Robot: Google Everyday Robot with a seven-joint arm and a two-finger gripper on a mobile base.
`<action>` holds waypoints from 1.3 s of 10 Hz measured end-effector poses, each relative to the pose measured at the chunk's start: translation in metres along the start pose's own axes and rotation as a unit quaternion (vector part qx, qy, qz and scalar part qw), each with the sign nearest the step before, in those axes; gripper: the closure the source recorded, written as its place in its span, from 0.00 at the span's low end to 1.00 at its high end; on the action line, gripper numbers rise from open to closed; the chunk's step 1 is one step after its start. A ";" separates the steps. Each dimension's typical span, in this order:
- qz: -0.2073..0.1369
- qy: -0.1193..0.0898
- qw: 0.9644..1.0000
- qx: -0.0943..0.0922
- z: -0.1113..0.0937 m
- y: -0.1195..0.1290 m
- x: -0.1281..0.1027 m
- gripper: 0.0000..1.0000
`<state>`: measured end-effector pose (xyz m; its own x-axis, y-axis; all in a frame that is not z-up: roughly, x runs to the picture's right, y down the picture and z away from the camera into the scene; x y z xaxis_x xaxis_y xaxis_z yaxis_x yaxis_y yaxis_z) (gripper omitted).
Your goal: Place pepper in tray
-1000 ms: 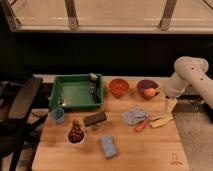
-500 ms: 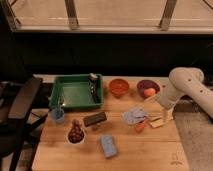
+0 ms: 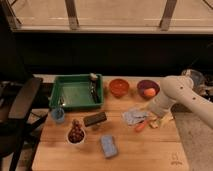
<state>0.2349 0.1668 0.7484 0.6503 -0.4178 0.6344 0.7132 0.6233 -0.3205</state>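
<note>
The pepper (image 3: 141, 125), small, tapered and red-orange, lies on the wooden table right of centre. A crumpled blue-grey wrapper (image 3: 133, 116) is to its left and a pale yellow banana-like piece (image 3: 158, 121) to its right. The large green tray (image 3: 64, 94) stands at the table's back left, well away from the pepper, with a dark utensil (image 3: 93, 86) along its right side. My white arm reaches in from the right. Its gripper (image 3: 150, 112) hangs above and right of the pepper, well above the table.
An orange bowl (image 3: 119, 87) and a purple bowl (image 3: 144, 86) holding an orange ball (image 3: 149, 92) stand behind the pepper. A blue cup (image 3: 58, 115), a white bowl of dark fruit (image 3: 76, 134), a dark block (image 3: 95, 119) and a blue sponge (image 3: 108, 145) lie in front. A black chair (image 3: 20, 105) is at left.
My arm has swung down and to the left, from beside the purple bowl to over the pepper and the yellow piece. The objects on the table have not moved.
</note>
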 end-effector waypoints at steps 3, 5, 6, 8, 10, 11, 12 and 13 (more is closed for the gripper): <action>-0.005 0.002 1.000 -0.005 0.002 -0.001 0.000 0.20; -0.008 0.003 1.000 -0.014 0.018 -0.001 0.002 0.20; -0.005 0.001 1.000 -0.020 0.029 0.001 0.004 0.20; -0.001 -0.006 0.999 -0.033 0.049 0.004 0.005 0.20; 0.004 -0.016 0.999 -0.050 0.066 0.008 0.006 0.20; 0.008 -0.020 0.998 -0.057 0.073 0.013 0.006 0.20; 0.010 -0.024 0.998 -0.062 0.078 0.015 0.005 0.20; 0.012 -0.028 0.997 -0.065 0.081 0.015 0.003 0.20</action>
<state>0.2263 0.2286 0.8019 0.6541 -0.3638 0.6632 0.7282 0.5400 -0.4221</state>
